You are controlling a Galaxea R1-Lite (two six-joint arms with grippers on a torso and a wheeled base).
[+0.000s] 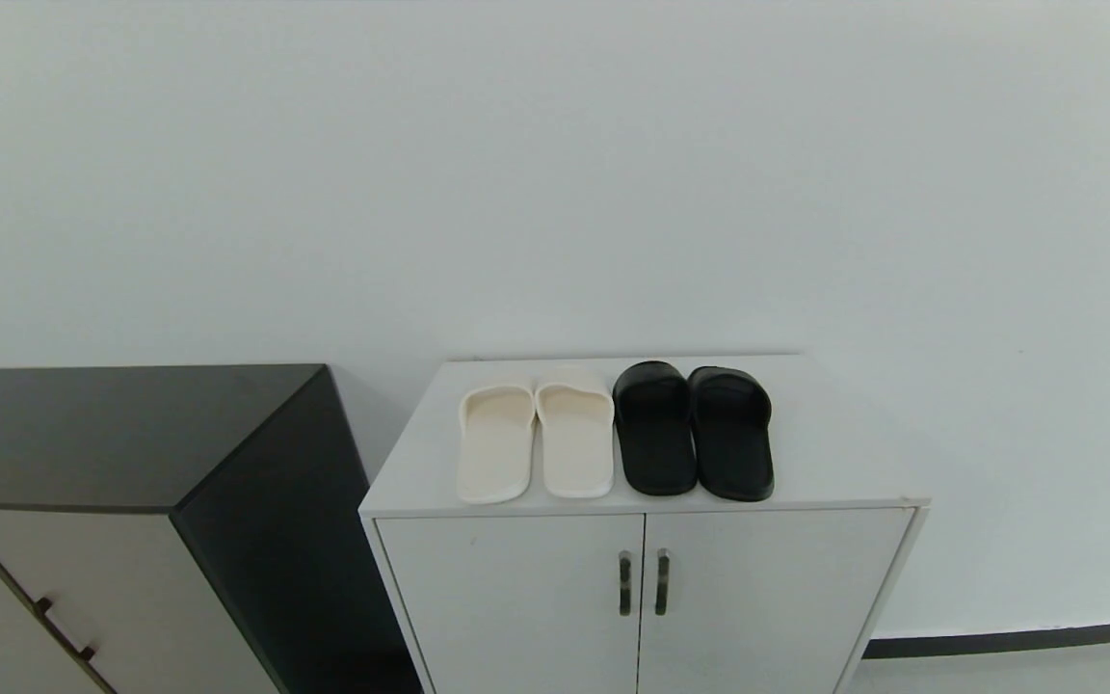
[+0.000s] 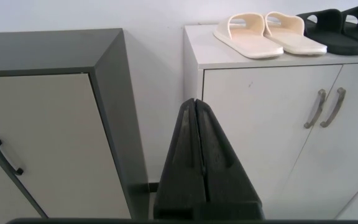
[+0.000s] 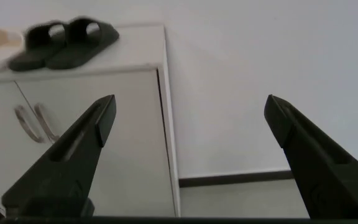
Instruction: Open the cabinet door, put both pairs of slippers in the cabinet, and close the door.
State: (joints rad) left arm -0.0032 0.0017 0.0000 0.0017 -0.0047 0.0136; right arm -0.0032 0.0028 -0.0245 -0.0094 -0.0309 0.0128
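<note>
The white two-door wooden cabinet (image 1: 516,617) stands shut. Its left door's grey bar handle (image 1: 624,583) and right door's grey bar handle (image 1: 661,581) sit just beside each other, one on either side of the centre seam. Both handles are upright, with their long axis vertical.

On the cabinet's top, above and beyond both pincers, lie the pair of cream moulded slippers (image 1: 536,443) and the pair of black moulded slippers (image 1: 695,434). The pairs are side by side, heels towards the robot.

The right pincer (image 3: 189,106) has its fingers spread wide and holds nothing. It faces the pale wall (image 3: 260,74) past the cabinet's right edge, so the handles lie ahead of it and off to the robot's left.

The left pincer (image 2: 196,106) has its fingers pressed together, also empty. It faces the gap between the dark grey cabinet (image 2: 48,62) and the white one, so the handles lie ahead of it and well off to the robot's right.

Door opening looks not yet begun. The right pincer, already spread, seems better placed for the right door's handle. It would need to shift leftward and close on the bar from either side. Which arm is truly nearer cannot be settled.
</note>
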